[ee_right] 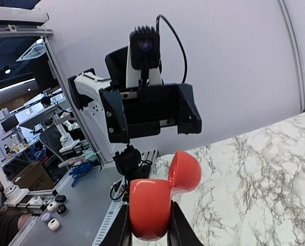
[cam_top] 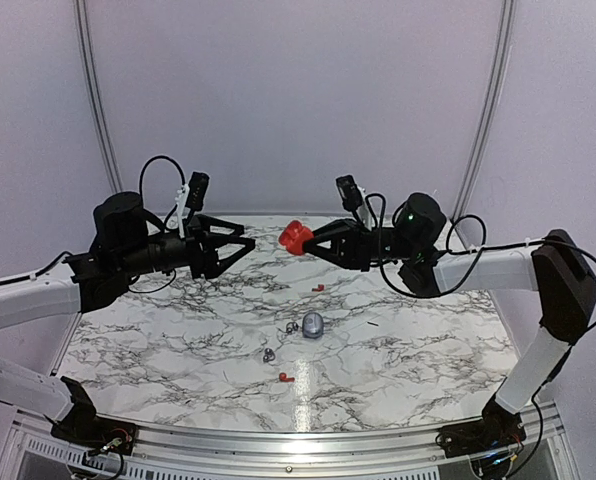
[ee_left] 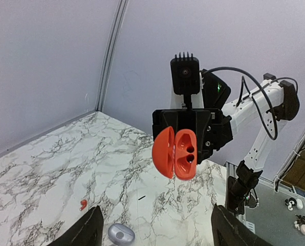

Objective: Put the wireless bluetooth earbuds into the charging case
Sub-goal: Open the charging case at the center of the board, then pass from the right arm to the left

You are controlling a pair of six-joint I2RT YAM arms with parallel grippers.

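My right gripper is shut on a red charging case, held in the air above the far part of the table. The case's lid stands open, and two empty sockets show inside the case. My left gripper faces it from the left, open and empty, a short gap away. Two red earbuds lie on the marble table. Two silvery-grey earbuds lie near the table's middle. In the right wrist view the fingers clamp the case's base.
A shut silvery-grey case lies mid-table, also in the left wrist view beside a red earbud. A small dark fleck lies to its right. The table's metal front rail runs along the near edge.
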